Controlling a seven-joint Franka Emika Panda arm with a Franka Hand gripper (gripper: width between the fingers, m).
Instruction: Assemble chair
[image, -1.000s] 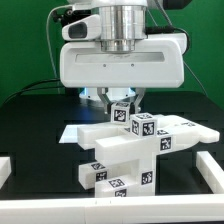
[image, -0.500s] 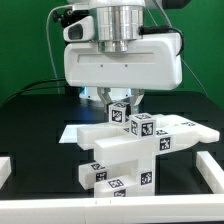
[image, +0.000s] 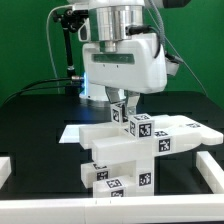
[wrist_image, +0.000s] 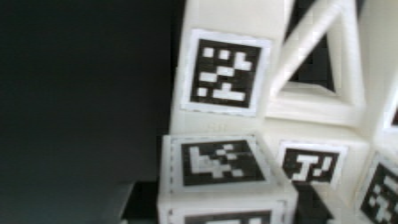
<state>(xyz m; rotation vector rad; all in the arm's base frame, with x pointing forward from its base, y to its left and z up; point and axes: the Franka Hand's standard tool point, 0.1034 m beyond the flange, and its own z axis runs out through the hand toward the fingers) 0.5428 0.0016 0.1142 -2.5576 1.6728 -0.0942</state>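
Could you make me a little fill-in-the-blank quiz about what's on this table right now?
1. The chair parts are coloured ___.
2. The table top under them is ___.
3. The square tags on the parts are printed in ___ and white.
4. The gripper hangs ___ the stacked parts.

Missing words: white; black; black; above

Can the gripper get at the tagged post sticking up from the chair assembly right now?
Yes: the gripper's fingers are already closed on the tagged post.

White tagged chair assembly (image: 130, 150), stacked parts upright on the black table (image: 40, 125).
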